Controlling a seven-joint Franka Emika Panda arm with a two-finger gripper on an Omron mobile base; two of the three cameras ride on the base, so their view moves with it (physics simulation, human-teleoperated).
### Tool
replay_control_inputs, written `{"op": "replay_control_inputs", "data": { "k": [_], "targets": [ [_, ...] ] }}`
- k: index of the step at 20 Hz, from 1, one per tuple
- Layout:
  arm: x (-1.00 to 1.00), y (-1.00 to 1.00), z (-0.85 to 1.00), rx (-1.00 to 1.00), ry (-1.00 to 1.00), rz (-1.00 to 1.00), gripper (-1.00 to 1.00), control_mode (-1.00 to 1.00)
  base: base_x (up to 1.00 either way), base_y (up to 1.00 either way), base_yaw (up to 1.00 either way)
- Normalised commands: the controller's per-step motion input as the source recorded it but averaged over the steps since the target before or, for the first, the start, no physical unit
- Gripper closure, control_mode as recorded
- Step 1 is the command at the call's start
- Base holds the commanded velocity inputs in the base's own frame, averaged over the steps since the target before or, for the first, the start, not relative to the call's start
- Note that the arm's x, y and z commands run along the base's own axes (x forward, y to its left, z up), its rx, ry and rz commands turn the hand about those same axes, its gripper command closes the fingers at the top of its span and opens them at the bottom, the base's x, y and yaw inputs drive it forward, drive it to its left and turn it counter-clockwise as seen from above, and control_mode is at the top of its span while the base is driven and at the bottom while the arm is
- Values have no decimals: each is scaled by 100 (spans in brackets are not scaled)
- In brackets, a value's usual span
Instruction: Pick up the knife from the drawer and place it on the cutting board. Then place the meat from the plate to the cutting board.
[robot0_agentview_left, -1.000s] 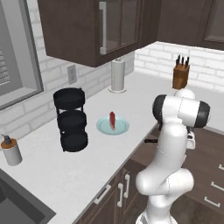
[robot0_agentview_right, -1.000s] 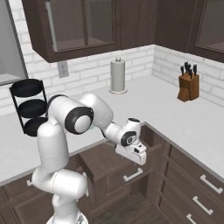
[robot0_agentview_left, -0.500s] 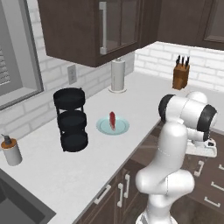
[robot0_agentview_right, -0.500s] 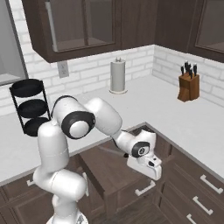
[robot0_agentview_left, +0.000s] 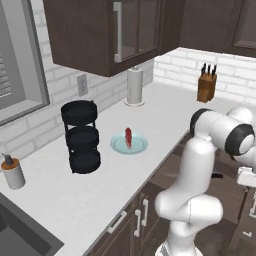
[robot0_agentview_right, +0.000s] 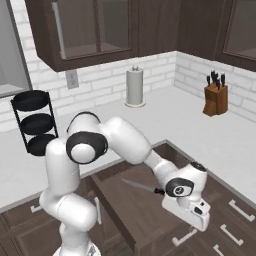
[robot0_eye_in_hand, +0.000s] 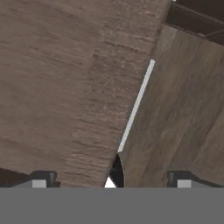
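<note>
Dark finger tips of the tool (robot0_eye_in_hand: 111, 179) stand wide apart with nothing between them, held low over the open dark-brown wooden drawer (robot0_agentview_right: 135, 210). The slim kitchen knife with a silver blade and black handle (robot0_agentview_right: 141, 187) lies flat on the drawer floor, its handle end right beside the hand. In the hand view the drawer's pull handle runs as a thin pale line along the front edge, with a dark sliver near its end.

The likely trouble, as I judge it: the knife is thin and lies flush, so the tips may close above it or pinch only the blade and let it swivel or slip. The drawer wall stands near the hand and could be struck on the way down.

Out on the pale bench (robot0_agentview_left: 165, 107), the small red strip of raw meat (robot0_agentview_left: 128, 136) rests on the round pale teal-blue plate (robot0_agentview_left: 140, 145), near the black three-tier rack (robot0_agentview_left: 81, 136).

The cutting board cannot be made out anywhere. The hand hides where the knife's handle ends, and in the left base view the arm covers most of the drawer.
</note>
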Motion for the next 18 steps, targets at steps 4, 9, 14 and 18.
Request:
{"op": "replay_control_inputs", "data": {
  "k": [4,9,14,18],
  "targets": [
    [-46,0,100,10,-26,0,-100,-100,0,0,0],
    [3,3,91,12,-9,-3,-100,-100,0,0,0],
    [58,18,39,11,-1,-22,-100,-100,0,0,0],
    [68,44,7,3,2,-22,-100,-100,0,0,0]
  ]
}}
